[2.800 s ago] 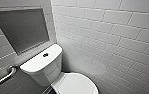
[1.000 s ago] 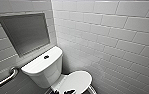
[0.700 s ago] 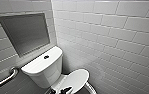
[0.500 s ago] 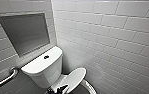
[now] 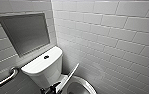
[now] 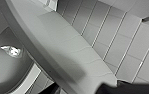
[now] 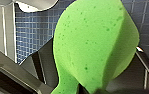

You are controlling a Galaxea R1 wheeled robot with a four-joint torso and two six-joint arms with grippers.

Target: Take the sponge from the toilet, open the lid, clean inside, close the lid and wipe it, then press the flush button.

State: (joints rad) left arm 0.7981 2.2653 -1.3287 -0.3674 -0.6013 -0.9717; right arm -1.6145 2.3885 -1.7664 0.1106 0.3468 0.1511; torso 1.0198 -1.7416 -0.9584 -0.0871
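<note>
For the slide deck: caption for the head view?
Left hand at the base of the half-open toilet lid, flush button on the tank top.

We see the sponge (image 7: 95,45), bright green and bent, pinched at one end in our right pincer (image 7: 90,89). Small blue floor tiles (image 7: 37,32) lie behind it.

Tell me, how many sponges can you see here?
1: the bright green sponge, close before the right wrist camera, with blue mosaic tiles behind it. More could be hidden behind the toilet.
</note>
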